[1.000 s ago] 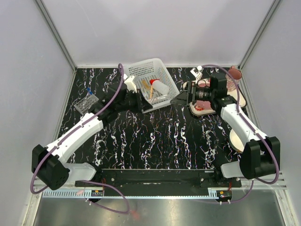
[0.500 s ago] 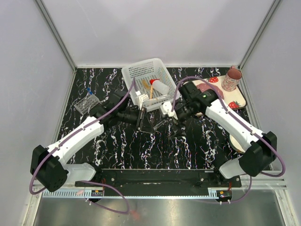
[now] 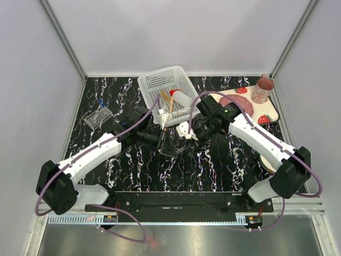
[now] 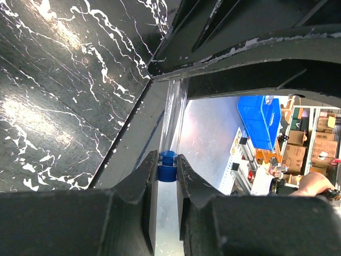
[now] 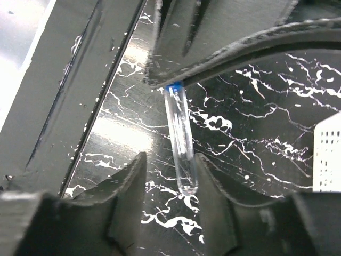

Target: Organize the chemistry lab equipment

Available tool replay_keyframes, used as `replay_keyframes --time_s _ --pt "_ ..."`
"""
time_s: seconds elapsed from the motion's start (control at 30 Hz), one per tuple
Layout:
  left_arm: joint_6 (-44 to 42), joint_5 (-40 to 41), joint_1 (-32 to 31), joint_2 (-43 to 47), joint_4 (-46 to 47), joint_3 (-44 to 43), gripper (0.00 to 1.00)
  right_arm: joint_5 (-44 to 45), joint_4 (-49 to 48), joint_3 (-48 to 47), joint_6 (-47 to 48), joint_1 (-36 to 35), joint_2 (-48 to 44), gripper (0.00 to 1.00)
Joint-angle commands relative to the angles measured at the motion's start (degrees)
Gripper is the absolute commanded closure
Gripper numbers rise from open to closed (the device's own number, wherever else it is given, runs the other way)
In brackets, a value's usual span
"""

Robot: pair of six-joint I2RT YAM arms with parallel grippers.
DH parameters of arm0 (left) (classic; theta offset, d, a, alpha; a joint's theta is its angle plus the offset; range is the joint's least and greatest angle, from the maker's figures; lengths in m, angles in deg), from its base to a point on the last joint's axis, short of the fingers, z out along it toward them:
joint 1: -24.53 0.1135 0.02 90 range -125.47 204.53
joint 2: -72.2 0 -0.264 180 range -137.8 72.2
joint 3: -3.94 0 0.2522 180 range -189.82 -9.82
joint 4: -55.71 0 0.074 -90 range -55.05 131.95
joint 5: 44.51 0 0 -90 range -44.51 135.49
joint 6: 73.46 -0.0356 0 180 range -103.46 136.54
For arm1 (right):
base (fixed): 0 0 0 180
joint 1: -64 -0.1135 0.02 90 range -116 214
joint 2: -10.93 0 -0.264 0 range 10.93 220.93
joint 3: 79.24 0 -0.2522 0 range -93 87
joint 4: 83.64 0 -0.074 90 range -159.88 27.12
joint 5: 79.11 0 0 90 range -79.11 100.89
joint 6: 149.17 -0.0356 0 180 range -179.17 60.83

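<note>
A small clear tube (image 5: 181, 144) with a blue cap (image 4: 167, 165) hangs in the air over the middle of the table. My left gripper (image 4: 167, 176) is shut on the cap, and it meets the right arm at the table's centre (image 3: 169, 145). My right gripper (image 5: 170, 176) faces it (image 3: 187, 140) with its jaws on either side of the tube's rounded lower end. A gap still shows on the left side of the tube. The clear tube rack (image 3: 98, 117) stands at the far left. The red-capped squeeze bottle (image 3: 181, 98) and thin orange sticks (image 3: 164, 98) lie in the white basket (image 3: 154, 82).
The white basket sits at the back centre, just behind both grippers. A strawberry-print tray (image 3: 269, 114) with a pink plate and a pink mug (image 3: 262, 89) is at the back right. The black marbled tabletop (image 3: 213, 170) lies below the grippers.
My right arm swung from the tray to the centre and its jaws narrowed around the tube's lower end. My left arm drew slightly nearer, still holding the cap.
</note>
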Motion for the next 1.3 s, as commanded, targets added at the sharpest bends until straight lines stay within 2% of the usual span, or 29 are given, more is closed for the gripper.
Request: replay_keyframes --time_s 0.0,0.03,0.17,0.27,0.3,0.37,0.4,0.47,0.6,0.7,0.9,1.0,1.13,1.27 --pt "1.0 -1.0 -0.1 -0.7 4.7 0.8 0.88 0.3 -1.6 -0.1 -2.7 -0.7 -1.4 0.60" --pt "1.6 -1.3 -0.1 -0.7 5.5 0.9 0.88 0.0 -2.0 0.0 -3.0 -0.8 -1.4 0.69" --pt "3.2 -0.6 -0.1 -0.4 7.1 1.3 0.85 -1.0 -2.9 0.6 -4.7 -0.9 -1.4 0.84" --pt "5.4 0.2 0.1 1.4 9.2 2.1 0.65 -1.5 -4.3 1.5 -7.3 -0.9 -1.7 0.89" --pt "6.1 0.6 0.3 2.1 10.1 3.1 0.47 -1.7 -4.9 2.0 -8.4 -0.9 -2.0 0.90" --pt "8.1 2.3 0.7 5.1 13.2 4.9 0.31 -2.5 -7.1 2.9 -13.0 -0.9 -2.3 0.90" --pt "8.7 3.5 1.0 6.4 14.8 5.6 0.15 -2.8 -9.2 3.2 -14.9 -0.8 -2.4 0.90" --pt "10.8 7.2 2.4 9.4 16.5 7.2 0.03 -5.3 -11.7 4.1 -21.1 0.3 -2.8 0.91" --pt "16.4 15.3 5.8 20.3 21.6 13.8 0.01 -12.3 -23.5 6.3 -35.2 3.9 -3.5 0.92" --pt "23.9 23.3 7.3 27.2 29.8 20.6 0.01 -15.9 -35.5 9.8 -53.1 6.2 -3.7 0.92" --pt "37.5 30.0 7.4 31.9 49.1 32.2 0.01 -17.2 -55.8 17.1 -75.4 7.9 -3.7 0.93" --pt "39.7 30.0 7.3 30.5 53.8 33.4 0.01 -17.9 -62.9 19.5 -82.1 8.3 -3.3 0.92" --pt "40.9 30.3 6.7 26.6 56.7 32.4 0.06 -18.0 -67.5 21.2 -85.0 8.4 -2.8 0.92" --pt "41.5 30.4 5.4 22.5 61.2 31.1 0.18 -17.9 -68.8 22.0 -85.5 8.3 -2.8 0.92"
